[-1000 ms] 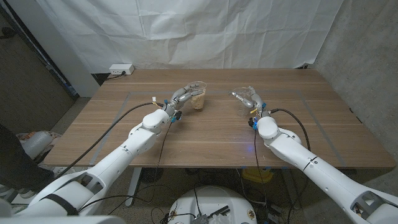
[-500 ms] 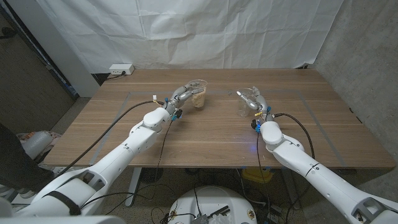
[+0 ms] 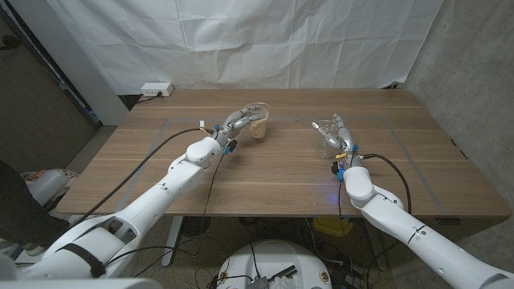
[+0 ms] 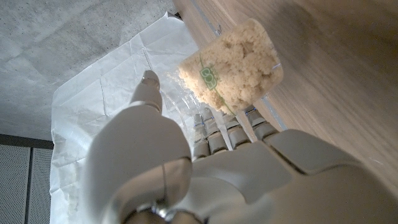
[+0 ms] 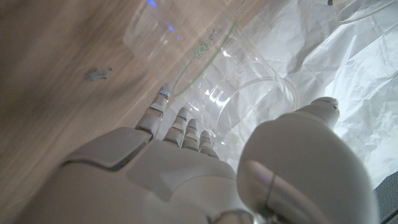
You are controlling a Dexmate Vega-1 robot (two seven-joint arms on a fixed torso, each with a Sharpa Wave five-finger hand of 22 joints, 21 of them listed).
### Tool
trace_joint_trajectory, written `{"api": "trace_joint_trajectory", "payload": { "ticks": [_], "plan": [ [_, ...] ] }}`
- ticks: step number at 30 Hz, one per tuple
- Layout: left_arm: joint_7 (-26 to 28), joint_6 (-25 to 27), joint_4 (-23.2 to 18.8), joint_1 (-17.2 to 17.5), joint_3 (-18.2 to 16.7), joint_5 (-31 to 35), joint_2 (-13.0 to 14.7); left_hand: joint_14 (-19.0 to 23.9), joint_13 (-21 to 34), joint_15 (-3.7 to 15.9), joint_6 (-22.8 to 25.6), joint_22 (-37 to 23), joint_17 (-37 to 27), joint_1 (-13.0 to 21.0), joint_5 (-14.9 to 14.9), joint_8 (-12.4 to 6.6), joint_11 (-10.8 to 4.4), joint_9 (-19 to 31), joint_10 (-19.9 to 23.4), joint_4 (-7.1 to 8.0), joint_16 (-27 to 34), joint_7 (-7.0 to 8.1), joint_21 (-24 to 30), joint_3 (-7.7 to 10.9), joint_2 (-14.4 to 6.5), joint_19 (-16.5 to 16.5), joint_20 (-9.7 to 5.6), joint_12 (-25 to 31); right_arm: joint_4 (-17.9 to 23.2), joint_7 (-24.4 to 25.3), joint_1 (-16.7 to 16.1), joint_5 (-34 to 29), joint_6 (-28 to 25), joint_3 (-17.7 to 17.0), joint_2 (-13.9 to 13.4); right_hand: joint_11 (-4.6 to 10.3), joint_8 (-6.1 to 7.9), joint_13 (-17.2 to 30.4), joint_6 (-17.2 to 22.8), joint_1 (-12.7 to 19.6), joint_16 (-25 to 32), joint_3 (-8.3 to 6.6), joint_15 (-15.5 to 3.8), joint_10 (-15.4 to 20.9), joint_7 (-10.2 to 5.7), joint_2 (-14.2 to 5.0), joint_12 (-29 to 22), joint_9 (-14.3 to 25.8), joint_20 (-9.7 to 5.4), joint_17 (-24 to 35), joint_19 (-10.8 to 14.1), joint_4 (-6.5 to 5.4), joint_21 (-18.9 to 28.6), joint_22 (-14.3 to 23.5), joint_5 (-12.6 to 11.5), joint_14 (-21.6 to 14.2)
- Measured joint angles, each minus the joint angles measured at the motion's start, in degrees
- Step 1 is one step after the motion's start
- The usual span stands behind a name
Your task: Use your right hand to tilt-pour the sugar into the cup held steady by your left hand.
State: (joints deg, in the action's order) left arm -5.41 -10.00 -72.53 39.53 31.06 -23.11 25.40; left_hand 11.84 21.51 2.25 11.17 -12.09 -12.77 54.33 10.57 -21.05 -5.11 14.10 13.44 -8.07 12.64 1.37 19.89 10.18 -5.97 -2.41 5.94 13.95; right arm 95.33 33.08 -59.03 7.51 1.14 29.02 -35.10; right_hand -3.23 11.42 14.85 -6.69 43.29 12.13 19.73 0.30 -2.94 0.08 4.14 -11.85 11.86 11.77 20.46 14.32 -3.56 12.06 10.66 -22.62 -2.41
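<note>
With my left hand [image 3: 235, 123] gripping the sugar-filled cup [image 3: 257, 121] above the table [image 3: 265, 172] and my right hand [image 3: 336, 131] holding an empty clear cup [image 3: 325, 135] well apart, pouring looks done, so next I'd set it down.

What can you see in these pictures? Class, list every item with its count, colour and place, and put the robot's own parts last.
Table: one, brown wood, under both arms.
Cup with sugar: one, clear plastic holding pale brown sugar, just left of table centre, upright.
Empty cup: one, clear plastic, just right of table centre, tilted.
Backdrop sheet: one, white, behind the table.
Power strip: one, white, on the table's far left corner.
Left hand: one, pale grey, holds the cup with sugar.
Right hand: one, pale grey, holds the empty cup.
</note>
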Motion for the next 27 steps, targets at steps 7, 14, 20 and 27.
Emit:
{"api": "trace_joint_trajectory", "payload": {
  "ticks": [7,14,20,27],
  "plan": [
    [-0.1,2.1,-1.9,0.3,0.1,0.1,1.2,-0.5,0.0,0.08,-1.6,0.0,0.0,0.0,0.0,0.8,0.28,0.0,-1.2,-0.07,0.0,-0.46,0.0,-0.07,0.0,0.4,0.42,-0.4,0.8,1.8,-0.9,-0.6,-0.1,-0.4,-0.3,0.22,-0.03,-0.2,-0.1,-0.8,0.0,-0.3,-0.15,0.2,0.5,0.19,0.0,0.0,-0.09,-0.3,-0.3,-0.34,0.0,0.0,0.0,0.0],
    [-0.4,3.1,-2.8,0.5,0.1,-0.1,1.8,-1.3,0.0,-0.03,-2.8,0.0,0.0,0.0,0.0,1.79,0.58,-0.2,-2.2,-0.07,0.0,-0.7,0.0,-0.07,0.0,0.6,0.61,-0.4,1.1,3.0,-1.4,-1.0,0.5,-0.6,-0.3,0.61,0.25,-0.2,0.2,-1.0,0.0,-0.38,-0.22,0.6,0.86,-0.01,0.0,0.0,-0.51,-0.5,0.2,-0.88,0.0,0.0,0.0,-0.1],
    [-1.0,3.4,-3.2,0.6,0.1,-0.1,2.3,-3.2,-0.5,-0.36,-5.7,0.1,0.3,-0.6,0.0,3.62,1.59,-0.5,-4.7,-0.3,-0.9,-1.24,-0.7,-0.32,0.6,1.7,0.84,-1.4,1.9,3.8,-1.9,-1.3,0.5,-0.8,-0.4,0.61,0.25,-0.5,0.2,-1.5,0.0,-0.38,-0.22,0.6,0.86,0.06,0.0,0.0,-0.51,-0.5,0.2,-0.88,0.0,0.0,0.0,-0.1],
    [-3.0,4.3,-3.8,0.7,0.3,-0.8,3.2,-8.2,-1.5,-2.72,-12.0,0.1,0.8,-1.4,0.0,7.71,4.11,-1.6,-10.2,0.16,-2.0,-3.23,-2.0,-1.11,1.4,4.6,2.17,-2.6,2.5,4.7,-2.3,-1.7,0.5,-1.1,-0.5,0.6,0.25,-0.5,0.2,-1.8,0.0,-0.55,-0.01,0.6,0.85,0.27,0.0,0.0,-0.52,-0.8,0.2,-1.04,0.0,0.0,0.0,-0.3]
  ]
}}
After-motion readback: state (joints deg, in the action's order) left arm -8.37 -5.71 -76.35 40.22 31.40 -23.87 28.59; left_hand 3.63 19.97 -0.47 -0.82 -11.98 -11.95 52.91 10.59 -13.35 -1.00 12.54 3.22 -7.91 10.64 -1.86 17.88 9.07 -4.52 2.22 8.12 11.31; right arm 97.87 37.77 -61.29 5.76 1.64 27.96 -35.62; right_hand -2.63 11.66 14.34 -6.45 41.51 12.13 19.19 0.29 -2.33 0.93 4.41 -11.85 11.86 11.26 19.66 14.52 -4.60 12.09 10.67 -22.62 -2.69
